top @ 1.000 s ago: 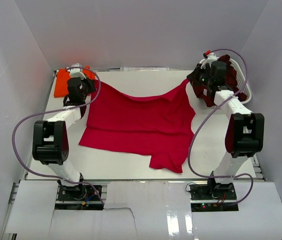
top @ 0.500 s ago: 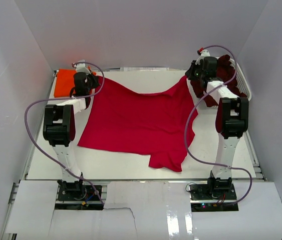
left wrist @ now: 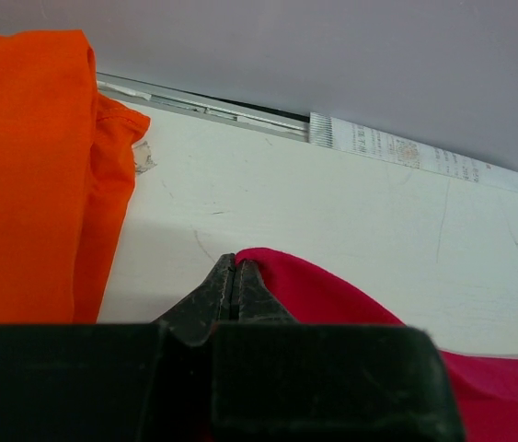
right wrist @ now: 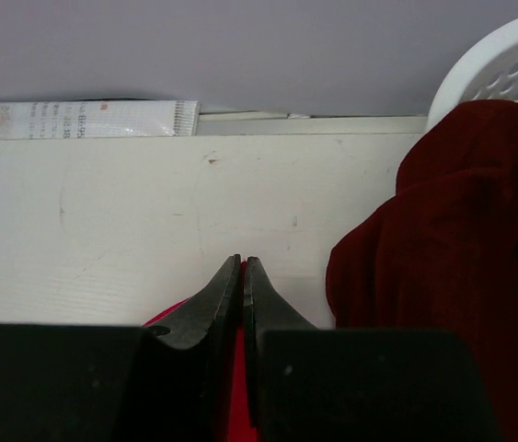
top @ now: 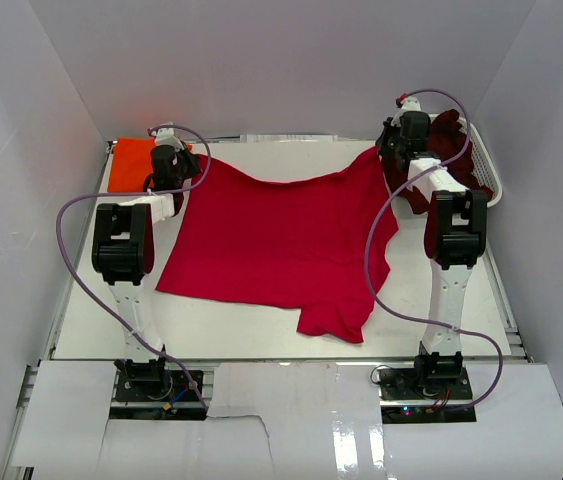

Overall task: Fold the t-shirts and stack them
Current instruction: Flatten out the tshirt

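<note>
Crimson t-shirt (top: 271,240): lies spread across the middle of the white desk (top: 221,325). Its near hem is flat on the surface, with one rumpled flap at the near right. The far edge sags in a shallow curve between its two far corners, and each corner is held by an arm.
Left claw (left wrist: 234,276): clenched on the far-left corner of the crimson t-shirt. In the left wrist view the black fingertips are pressed together and red cloth comes out on their right side.
Right claw (right wrist: 242,274): clenched on the far-right corner of the same shirt. A strip of red cloth shows between and below the closed fingertips.
Orange t-shirt (top: 129,162): lies in flat layers at the far-left corner of the desk, just beside the left claw and apart from the red cloth.
Maroon t-shirt (top: 458,150): bunched at the far right, heaped in a white lattice basket (top: 493,180) and hanging over its side toward the right claw.
Printed strip (left wrist: 406,150): a narrow white label along the far edge of the desk, against the back wall.
</note>
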`<control>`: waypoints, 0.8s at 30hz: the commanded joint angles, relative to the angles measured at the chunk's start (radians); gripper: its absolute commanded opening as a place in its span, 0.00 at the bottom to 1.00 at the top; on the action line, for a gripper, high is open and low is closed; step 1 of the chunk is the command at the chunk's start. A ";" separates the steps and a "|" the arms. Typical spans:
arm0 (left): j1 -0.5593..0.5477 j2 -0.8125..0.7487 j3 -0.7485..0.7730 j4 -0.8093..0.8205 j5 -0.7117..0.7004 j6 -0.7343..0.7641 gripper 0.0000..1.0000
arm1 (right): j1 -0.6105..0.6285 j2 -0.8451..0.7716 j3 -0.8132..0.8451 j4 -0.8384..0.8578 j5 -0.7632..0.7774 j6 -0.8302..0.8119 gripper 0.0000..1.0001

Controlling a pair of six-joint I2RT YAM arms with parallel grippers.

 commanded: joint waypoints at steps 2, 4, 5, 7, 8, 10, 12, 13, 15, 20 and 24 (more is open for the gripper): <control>0.005 0.003 0.033 0.026 -0.013 0.003 0.00 | -0.006 0.016 0.074 0.050 0.075 0.001 0.08; 0.006 0.015 0.043 0.026 -0.009 -0.002 0.00 | -0.004 0.024 0.080 0.053 0.087 -0.002 0.08; 0.006 0.029 0.055 0.026 -0.011 -0.005 0.00 | -0.006 0.029 0.091 0.052 0.087 -0.002 0.08; 0.012 0.041 0.066 0.026 -0.009 -0.017 0.00 | -0.009 0.045 0.109 0.049 0.103 -0.002 0.08; 0.015 0.055 0.081 0.026 -0.006 -0.028 0.00 | -0.010 0.050 0.117 0.046 0.102 -0.003 0.08; 0.017 0.063 0.092 0.026 0.001 -0.031 0.00 | -0.009 0.059 0.129 0.046 0.058 -0.005 0.08; 0.017 0.067 0.098 0.026 -0.011 -0.034 0.00 | -0.010 0.069 0.142 0.043 0.028 -0.003 0.08; 0.017 0.066 0.098 0.026 -0.016 -0.036 0.00 | -0.009 0.073 0.148 0.041 0.014 -0.002 0.08; 0.018 0.060 0.093 0.026 -0.028 -0.034 0.00 | -0.003 0.088 0.162 0.033 -0.003 -0.005 0.08; 0.026 0.058 0.084 0.026 -0.039 -0.034 0.00 | 0.007 0.113 0.201 0.010 -0.026 -0.005 0.08; 0.035 0.075 0.089 0.026 -0.032 -0.039 0.00 | 0.010 0.110 0.202 0.012 -0.010 -0.014 0.08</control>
